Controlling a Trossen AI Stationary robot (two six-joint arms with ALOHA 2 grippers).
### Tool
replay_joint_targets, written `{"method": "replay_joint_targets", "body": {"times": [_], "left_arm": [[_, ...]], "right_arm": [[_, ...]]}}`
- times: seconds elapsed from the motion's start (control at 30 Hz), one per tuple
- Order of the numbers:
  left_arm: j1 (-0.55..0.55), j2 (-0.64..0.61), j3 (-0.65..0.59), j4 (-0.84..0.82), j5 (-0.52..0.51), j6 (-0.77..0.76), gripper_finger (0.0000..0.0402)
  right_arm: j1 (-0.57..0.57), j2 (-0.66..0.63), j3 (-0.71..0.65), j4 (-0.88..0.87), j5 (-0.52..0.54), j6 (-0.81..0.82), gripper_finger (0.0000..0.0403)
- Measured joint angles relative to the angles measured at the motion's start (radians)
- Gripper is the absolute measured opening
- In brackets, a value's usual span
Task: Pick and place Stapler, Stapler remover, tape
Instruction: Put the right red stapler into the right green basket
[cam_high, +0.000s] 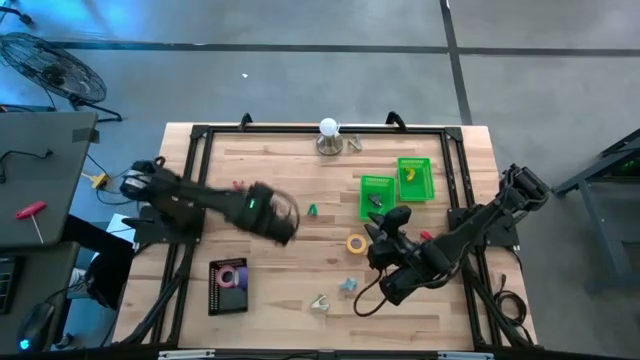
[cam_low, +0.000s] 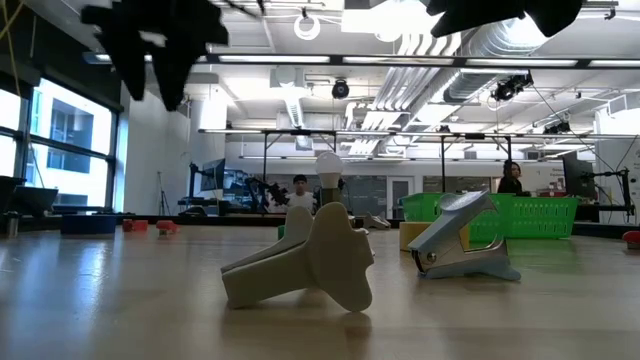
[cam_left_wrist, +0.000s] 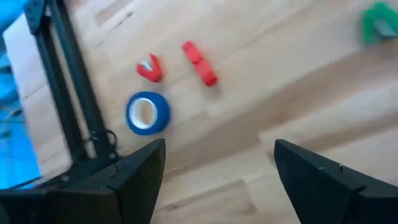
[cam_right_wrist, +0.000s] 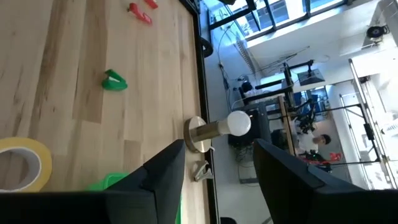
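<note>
My left gripper (cam_left_wrist: 217, 162) hangs open above the table's left middle (cam_high: 285, 222), touching nothing. Past its fingers, on the wood, lie a blue tape roll (cam_left_wrist: 147, 113), a red stapler remover (cam_left_wrist: 150, 68) and a small red stapler (cam_left_wrist: 199, 63). My right gripper (cam_right_wrist: 217, 174) is open and holds nothing. It hovers near the right middle (cam_high: 385, 228), beside a yellow tape roll (cam_high: 356, 243) lying flat. A green stapler remover (cam_high: 312, 210) sits between the arms. A beige remover (cam_low: 310, 262) and a grey-blue one (cam_low: 462, 240) rest near the front edge.
Two green bins (cam_high: 377, 196) (cam_high: 415, 178) stand at the back right, each with something inside. A lamp with a white bulb (cam_high: 329, 128) stands at the far edge. A black box (cam_high: 229, 285) with pink and purple tape lies front left. People are in the room behind.
</note>
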Motion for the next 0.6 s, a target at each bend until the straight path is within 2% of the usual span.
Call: {"method": "replay_joint_targets", "body": {"times": [0.17,0.33,0.47,0.6], "left_arm": [[0.234,0.000,0.000,0.039,0.084,0.166,0.0291],[0.425,0.000,0.000,0.048,0.039,0.246,0.0291],[0.524,0.000,-0.001,0.038,-0.042,0.249,0.0291],[0.573,0.000,-0.033,0.083,-0.045,0.249,0.0291]], "right_arm": [[-0.009,0.000,0.000,-0.003,-0.042,0.004,0.0180],[-0.016,0.000,0.000,-0.038,-0.087,0.054,0.0180],[-0.016,0.000,0.000,-0.101,-0.092,0.131,0.0175],[-0.016,0.000,0.000,-0.153,-0.103,0.196,0.0172]]}}
